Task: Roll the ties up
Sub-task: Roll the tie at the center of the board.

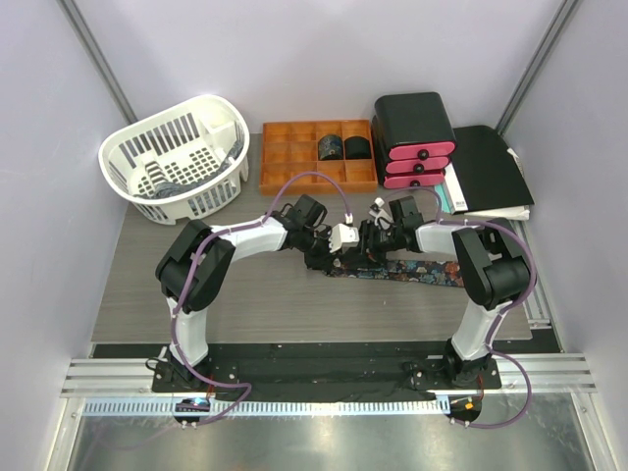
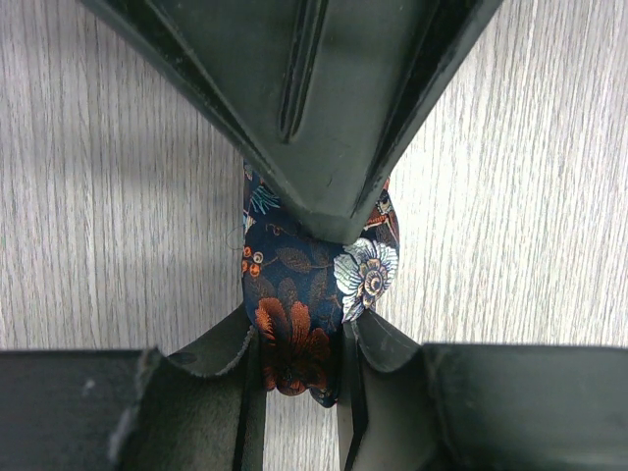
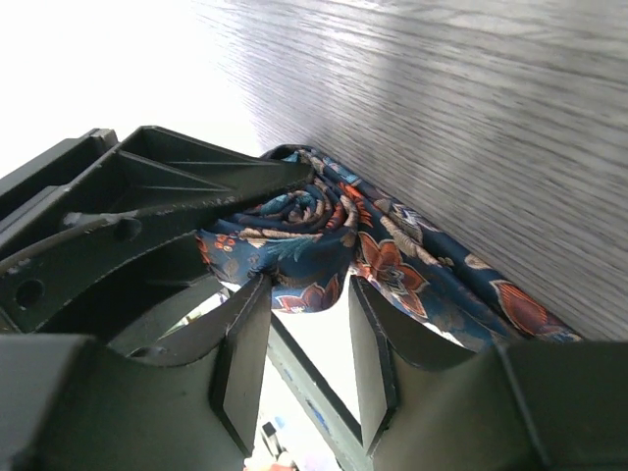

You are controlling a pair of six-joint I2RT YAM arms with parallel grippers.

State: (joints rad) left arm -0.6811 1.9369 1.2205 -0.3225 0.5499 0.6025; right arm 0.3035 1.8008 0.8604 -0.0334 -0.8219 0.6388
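A dark navy tie with orange and white flowers lies across the middle of the table, its flat length [image 1: 417, 272] running right. Its left end is wound into a roll [image 2: 294, 285]. My left gripper [image 2: 299, 339] is shut on that roll, with the fabric pinched between both fingers. My right gripper [image 3: 304, 294] faces it from the other side, jaws apart, with the spiral end of the roll [image 3: 314, 221] just past its tips. In the top view both grippers meet over the roll [image 1: 361, 247]. Two rolled ties [image 1: 342, 147] sit in the orange tray [image 1: 285, 162].
A white slatted basket [image 1: 177, 162] stands at the back left. A black unit with pink drawers [image 1: 414, 137] and a black folder [image 1: 491, 167] on papers stand at the back right. Purple cables loop over both arms.
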